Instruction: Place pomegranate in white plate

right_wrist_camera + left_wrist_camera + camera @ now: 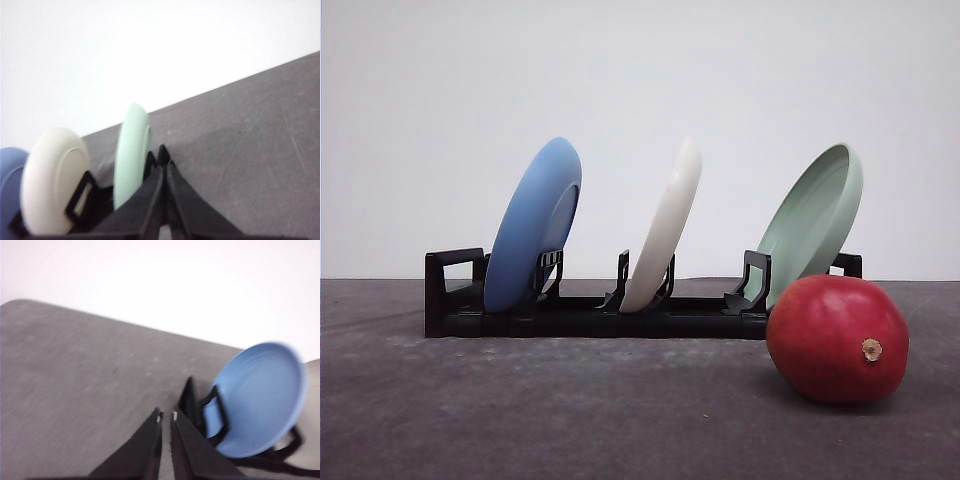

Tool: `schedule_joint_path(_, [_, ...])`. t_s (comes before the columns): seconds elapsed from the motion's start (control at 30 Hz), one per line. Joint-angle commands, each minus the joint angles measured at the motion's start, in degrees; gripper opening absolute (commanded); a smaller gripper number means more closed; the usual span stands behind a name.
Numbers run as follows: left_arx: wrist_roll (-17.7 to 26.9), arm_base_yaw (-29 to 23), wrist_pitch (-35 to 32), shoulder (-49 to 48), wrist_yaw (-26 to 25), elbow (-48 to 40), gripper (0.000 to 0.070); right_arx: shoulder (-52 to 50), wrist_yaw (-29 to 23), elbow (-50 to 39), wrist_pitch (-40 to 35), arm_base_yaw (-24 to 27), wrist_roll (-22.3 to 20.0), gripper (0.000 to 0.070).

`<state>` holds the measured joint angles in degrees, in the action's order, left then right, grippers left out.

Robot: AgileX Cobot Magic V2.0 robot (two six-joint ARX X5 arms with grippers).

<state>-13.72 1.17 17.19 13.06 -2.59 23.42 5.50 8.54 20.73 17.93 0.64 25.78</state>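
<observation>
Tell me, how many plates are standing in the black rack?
3. The blue plate stands at the rack's left end, the white plate in the middle, and the mint-green plate at the right end, just behind the pomegranate. No other plate is visible.

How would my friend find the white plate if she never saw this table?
Look for the black rack standing across the grey table. Three plates lean in it, and the white plate is the middle one. A blue plate is on its left and a green plate on its right.
</observation>
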Motion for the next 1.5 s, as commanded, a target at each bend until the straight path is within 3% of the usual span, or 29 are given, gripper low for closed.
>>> schedule_joint_path(0.0, [0.0, 0.0, 0.0, 2.8, -1.9, 4.4, 0.001, 2.4, 1.5, 5.1, 3.4, -0.1, -0.4, 0.0006])
schedule_joint_path(0.17, [2.9, 0.0, 3.2, 11.7, -11.0, 15.9, 0.001, 11.6, 9.9, 19.6, 13.2, -0.1, -7.2, 0.0006])
schedule_joint_path(0.43, [8.5, 0.1, 10.5, 25.0, -33.8, 31.3, 0.001, 24.8, 28.2, 37.3, 24.4, -0.1, -20.6, 0.0006])
schedule_joint_path(0.57, [10.4, 0.9, 14.6, 29.6, -44.9, 36.5, 0.001, 27.4, 33.4, 40.0, 24.7, -0.1, -22.0, 0.0006])
schedule_joint_path(0.7, [10.8, 2.6, 14.2, 31.6, -51.7, 38.2, 0.001, 27.5, 34.1, 40.0, 24.3, -0.1, -22.0, 0.0006])
schedule_joint_path(0.83, [13.8, 4.6, 14.1, 31.9, -51.9, 38.2, 0.0014, 27.4, 34.1, 40.0, 24.3, -0.1, -22.0, 0.0007])
schedule_joint_path(0.93, [14.8, 5.6, 14.2, 31.9, -51.9, 38.2, 0.0066, 27.4, 34.1, 40.0, 24.3, -0.1, -22.0, 0.002])
schedule_joint_path(1.0, [14.8, 6.0, 14.3, 31.9, -51.6, 38.2, 0.017, 27.4, 34.1, 40.0, 24.3, -0.1, -22.0, 0.0112])
schedule_joint_path(1.13, [14.8, 6.5, 14.8, 31.9, -48.5, 38.2, 0.0552, 27.4, 33.9, 40.0, 24.3, -0.1, -22.0, 0.0433])
schedule_joint_path(1.2, [14.8, 6.8, 14.8, 31.9, -47.4, 38.2, 0.0647, 27.4, 33.9, 40.0, 24.3, -0.1, -22.0, 0.054])
schedule_joint_path(1.27, [14.8, 7.3, 14.8, 31.9, -46.4, 38.2, 0.0675, 27.4, 33.9, 40.0, 24.4, -0.1, -22.0, 0.0564])
schedule_joint_path(1.47, [14.7, 10.0, 14.6, 32.9, -46.3, 38.2, 0.0673, 27.4, 33.9, 40.0, 24.5, -0.1, -21.9, 0.0564])
